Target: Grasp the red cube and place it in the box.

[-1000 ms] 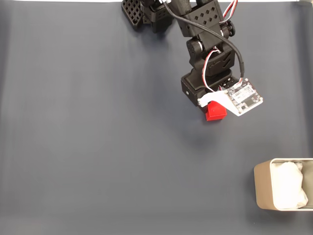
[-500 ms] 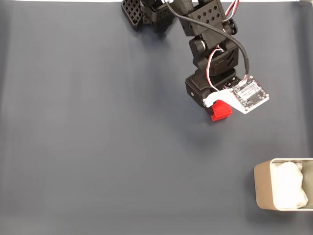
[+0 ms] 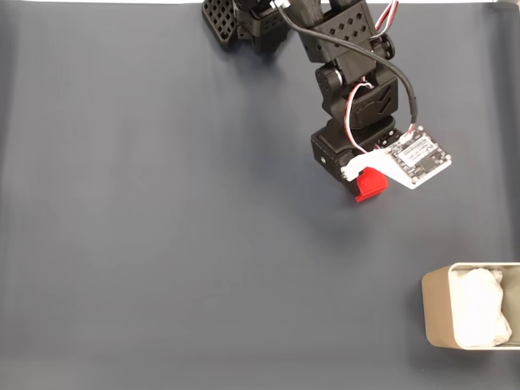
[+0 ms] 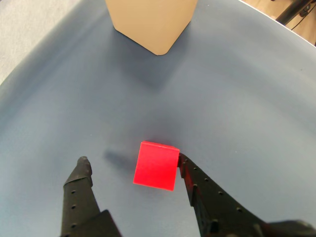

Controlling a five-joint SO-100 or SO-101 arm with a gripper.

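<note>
Dark slate-blue matte tabletop [image 3: 162, 244] filled the fixed view, with a thin white strip along its top edge. A black arm reached down from the top centre, carrying a small green-white circuit board. Its two-finger black gripper [image 3: 363, 185] sat mostly hidden beneath the wrist, with a small bright red plain-faced cube [image 3: 370, 184] showing just under it. A pale beige-grey rectangular box with rounded corners and white soft lining [image 3: 433, 313] sat at the lower right corner, well apart from the cube, partly cut off by the frame edge. Bare tabletop lay between them.

From the wrist view, the gripper [image 4: 133, 168] stood wide apart. The red cube [image 4: 156, 165] rested on the tabletop between the fingers, touching the right finger [image 4: 197, 182], with a clear gap to the left finger [image 4: 81, 173]. The box [image 4: 150, 22] stood ahead at the top.

Judged risk: closing unevenly could push or twist the cube sideways, since one finger already met it. The path toward the box looked open
</note>
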